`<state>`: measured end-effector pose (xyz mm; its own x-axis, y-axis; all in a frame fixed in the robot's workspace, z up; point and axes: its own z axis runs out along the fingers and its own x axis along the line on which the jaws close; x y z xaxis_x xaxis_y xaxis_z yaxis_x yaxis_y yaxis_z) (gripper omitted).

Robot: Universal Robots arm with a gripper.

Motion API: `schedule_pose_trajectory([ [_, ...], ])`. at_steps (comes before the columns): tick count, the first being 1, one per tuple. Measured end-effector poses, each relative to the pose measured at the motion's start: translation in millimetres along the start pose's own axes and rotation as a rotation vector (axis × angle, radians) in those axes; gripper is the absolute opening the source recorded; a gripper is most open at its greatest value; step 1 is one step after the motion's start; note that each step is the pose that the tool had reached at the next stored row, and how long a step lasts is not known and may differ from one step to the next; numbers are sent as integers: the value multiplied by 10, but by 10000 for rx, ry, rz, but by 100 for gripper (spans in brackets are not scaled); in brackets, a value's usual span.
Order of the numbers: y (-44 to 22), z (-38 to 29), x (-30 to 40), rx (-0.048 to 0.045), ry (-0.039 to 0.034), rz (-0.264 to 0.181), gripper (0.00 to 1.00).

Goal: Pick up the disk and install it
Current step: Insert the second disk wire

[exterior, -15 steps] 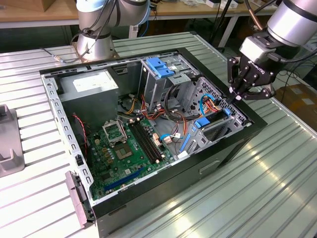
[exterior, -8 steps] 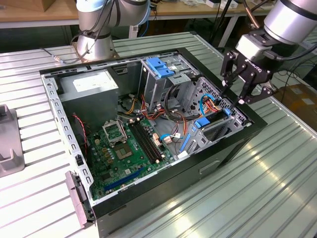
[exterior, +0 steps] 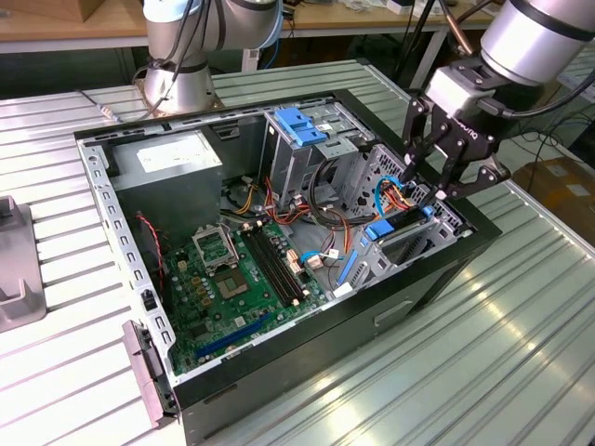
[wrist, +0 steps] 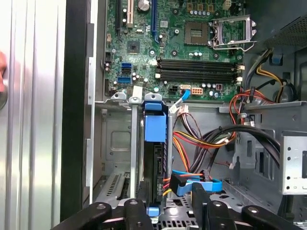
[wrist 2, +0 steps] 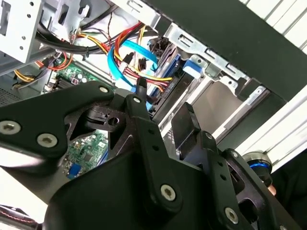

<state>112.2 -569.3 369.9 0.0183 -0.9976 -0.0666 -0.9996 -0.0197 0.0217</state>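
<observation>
- Ribbed metal sheeting forms the worktop [exterior: 521, 344], and an open computer case [exterior: 307, 344] is laid on its side upon it, interior facing up.
- At the case floor a green motherboard [exterior: 237, 279] is mounted, with an empty processor socket [exterior: 212, 246] and black memory slots [exterior: 274, 265] beside it.
- A grey power-supply box [exterior: 172, 163] is fitted in the corner of the case nearest the arm's base [exterior: 177, 79].
- A metal drive cage with a blue plastic tab [exterior: 299, 125] on top is seen at the far wall of the case.
- Bundles of red, yellow, orange and black wires [wrist: 201, 139] and a blue data cable [wrist: 192, 184] are strung across the middle of the case.
- The disk [wrist: 156, 163] is seen standing on edge in the drive bay at the front corner of the case, with its blue rail [exterior: 390, 228] along the top; in the first wrist view the blue rail end [wrist: 154, 127] is seen above its dark body.
- The blue data cable is run toward the end of the disk nearest the gripper.
- The gripper [exterior: 435, 186] is held just above that bay, pointing down into it.
- The fingers [wrist 2: 192, 127] are spread apart, with nothing held between them; one fingertip is seen close to the disk's cabled end, though contact cannot be judged.
- A grey bracket [exterior: 14, 269] is lying on the worktop at the exterior view's left, well apart from the case.
</observation>
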Motion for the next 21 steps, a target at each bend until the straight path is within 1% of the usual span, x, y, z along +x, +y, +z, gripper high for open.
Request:
schedule_pose_trajectory([
  [5, 14, 43, 2, 0, 0, 0, 48],
  [9, 15, 46, 3, 0, 1, 0, 48],
  [10, 15, 47, 3, 0, 1, 0, 47],
  [12, 15, 48, 3, 0, 0, 0, 33],
  [15, 15, 50, 3, 0, 0, 0, 16],
  [21, 15, 53, 4, 0, -1, 0, 16],
])
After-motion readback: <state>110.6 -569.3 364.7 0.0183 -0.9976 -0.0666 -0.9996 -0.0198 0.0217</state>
